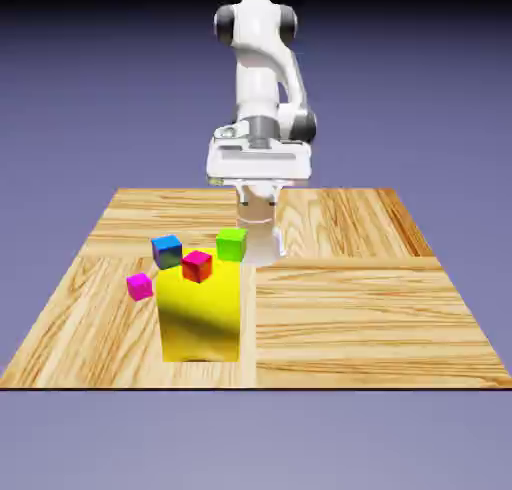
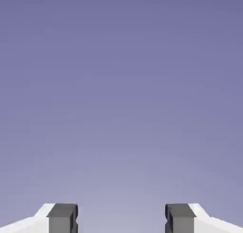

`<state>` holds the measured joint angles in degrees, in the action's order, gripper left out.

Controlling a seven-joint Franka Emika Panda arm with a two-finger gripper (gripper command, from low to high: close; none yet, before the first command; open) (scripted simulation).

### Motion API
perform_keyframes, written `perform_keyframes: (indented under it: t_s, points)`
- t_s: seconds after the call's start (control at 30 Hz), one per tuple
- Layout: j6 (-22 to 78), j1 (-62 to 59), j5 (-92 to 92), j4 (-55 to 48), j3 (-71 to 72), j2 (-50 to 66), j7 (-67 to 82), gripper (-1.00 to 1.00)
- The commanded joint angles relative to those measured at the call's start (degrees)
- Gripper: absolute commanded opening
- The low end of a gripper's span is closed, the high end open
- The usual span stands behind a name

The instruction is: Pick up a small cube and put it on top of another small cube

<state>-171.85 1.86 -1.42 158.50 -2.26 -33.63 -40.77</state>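
Observation:
The small magenta cube [image 1: 140, 286] sits just off the big yellow block's [image 1: 202, 318] upper corner, on the exterior view's left. The small green cube [image 1: 231, 243] is at the block's far corner on the exterior view's right. My gripper [image 1: 260, 240] hangs from the white arm right behind the green cube, apart from the magenta one. In the hand view only the blue-violet backdrop shows, and my gripper [image 2: 121, 218] stands open with nothing between its grey fingertips [image 2: 62, 218]. No cube appears in that view.
A blue cube [image 1: 167, 250] and a red cube [image 1: 197, 266] sit along the yellow block's top edge, between the magenta and green cubes. The wooden table [image 1: 360, 308] stretches toward the exterior view's right.

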Motion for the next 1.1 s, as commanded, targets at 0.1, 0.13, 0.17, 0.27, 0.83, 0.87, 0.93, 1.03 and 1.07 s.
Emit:
perform_keyframes:
  t_s: [0.1,0.13,0.17,0.27,0.83,0.87,0.93,1.03,1.07]
  points:
    - [5.04,3.45,-1.34,-5.03,-7.96,0.41,6.01,0.00]
    - [5.88,4.23,-1.00,-5.63,-10.03,1.23,7.59,0.00]
    - [6.72,5.00,-0.66,-6.23,-12.11,2.05,9.18,0.00]
    - [9.23,7.33,0.35,-8.03,-18.34,4.52,13.93,0.00]
    - [23.40,20.51,6.18,-18.15,-53.64,18.63,40.85,0.00]
    - [23.88,21.19,7.03,-18.22,-55.71,19.99,42.44,0.00]
    - [24.84,22.56,8.74,-18.35,-59.87,22.72,45.63,0.00]
    - [25.22,24.04,12.00,-17.33,-65.00,27.28,49.60,0.00]
    - [24.12,23.87,13.89,-15.56,-65.43,29.36,49.97,0.00]
